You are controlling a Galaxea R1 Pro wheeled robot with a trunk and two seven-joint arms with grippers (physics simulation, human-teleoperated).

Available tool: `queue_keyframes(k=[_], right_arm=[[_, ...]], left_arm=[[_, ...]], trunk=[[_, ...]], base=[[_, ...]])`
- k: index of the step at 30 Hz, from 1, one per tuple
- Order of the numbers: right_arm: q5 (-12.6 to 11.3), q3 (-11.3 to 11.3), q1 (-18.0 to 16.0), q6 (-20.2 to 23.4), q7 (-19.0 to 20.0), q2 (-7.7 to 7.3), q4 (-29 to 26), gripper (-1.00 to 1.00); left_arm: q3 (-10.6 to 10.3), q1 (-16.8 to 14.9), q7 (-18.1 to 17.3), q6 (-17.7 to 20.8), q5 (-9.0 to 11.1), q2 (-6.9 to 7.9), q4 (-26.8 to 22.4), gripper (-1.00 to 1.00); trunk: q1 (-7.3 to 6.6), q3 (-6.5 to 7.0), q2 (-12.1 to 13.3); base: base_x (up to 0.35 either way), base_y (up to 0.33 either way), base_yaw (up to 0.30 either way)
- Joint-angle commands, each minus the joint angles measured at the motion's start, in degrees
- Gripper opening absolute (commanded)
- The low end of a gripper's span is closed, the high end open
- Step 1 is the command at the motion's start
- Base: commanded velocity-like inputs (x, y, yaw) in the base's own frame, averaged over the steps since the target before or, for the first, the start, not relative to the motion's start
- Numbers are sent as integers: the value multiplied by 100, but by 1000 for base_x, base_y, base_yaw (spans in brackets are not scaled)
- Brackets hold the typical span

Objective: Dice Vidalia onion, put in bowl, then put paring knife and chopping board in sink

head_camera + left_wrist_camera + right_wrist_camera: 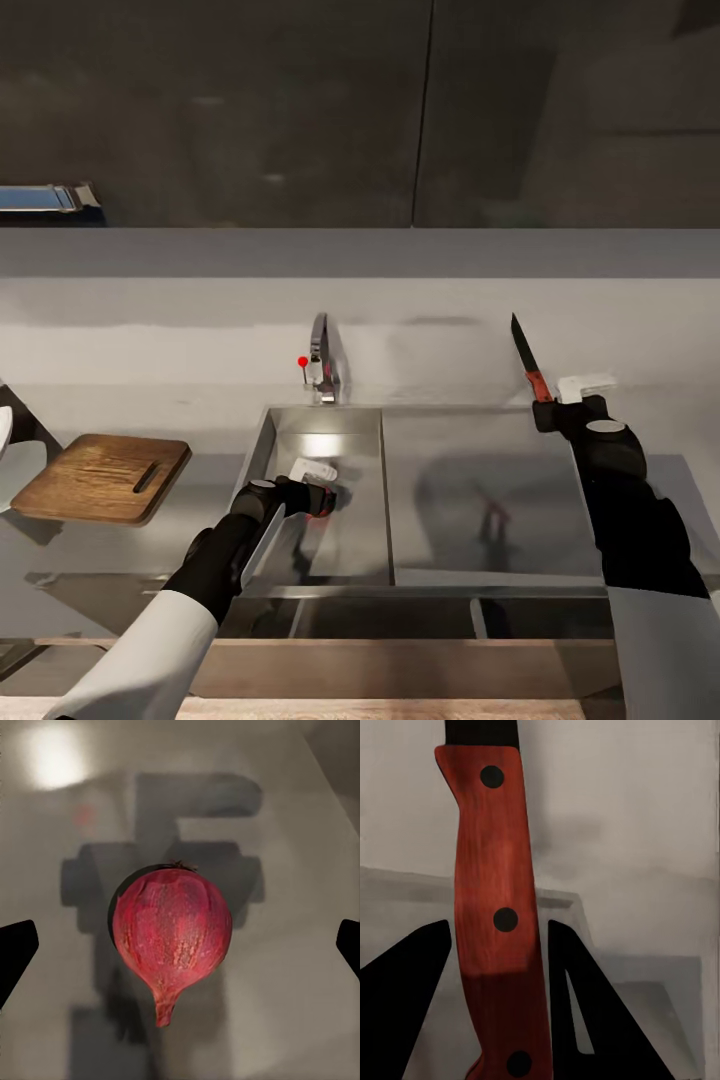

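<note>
Stretching across is the grey bench (640, 300), sink (370, 545) sunk in its middle and board (100, 478) lying to the left, the left gripper (180, 945) down in the basin with fingers (15, 949) apart around the onion (172, 937), the right gripper (499, 967) clamped on the knife (495, 907), blade up.

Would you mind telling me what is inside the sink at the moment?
The sink holds the Vidalia onion, lying on the steel floor with the left end effector open around it. In the head view that end effector covers most of the onion.
</note>
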Motion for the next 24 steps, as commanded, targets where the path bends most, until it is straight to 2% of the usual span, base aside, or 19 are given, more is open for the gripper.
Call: queue_keyframes(k=[1,5,13,21,24], right_arm=[[53,18,-178,31,65,-1,-7,-100],[53,32,-298,30,64,-1,-7,-100],[53,36,-327,36,63,-1,-7,-100],[53,37,-329,37,63,-1,-7,-100],[53,37,-329,37,63,-1,-7,-100]], left_arm=[[1,-5,-13,30,1,2,-7,100],[1,-5,-14,30,2,2,-5,100],[8,-5,-9,30,2,3,18,100],[18,-5,136,17,2,-5,22,100],[19,-5,163,-96,2,-6,20,100]], trunk=[[3,-12,-12],[3,-12,-12],[3,-17,-12],[3,-77,-12],[3,-104,-12]], base=[[0,0,0],[0,0,0],[0,0,0],[0,0,0],[0,0,0]])
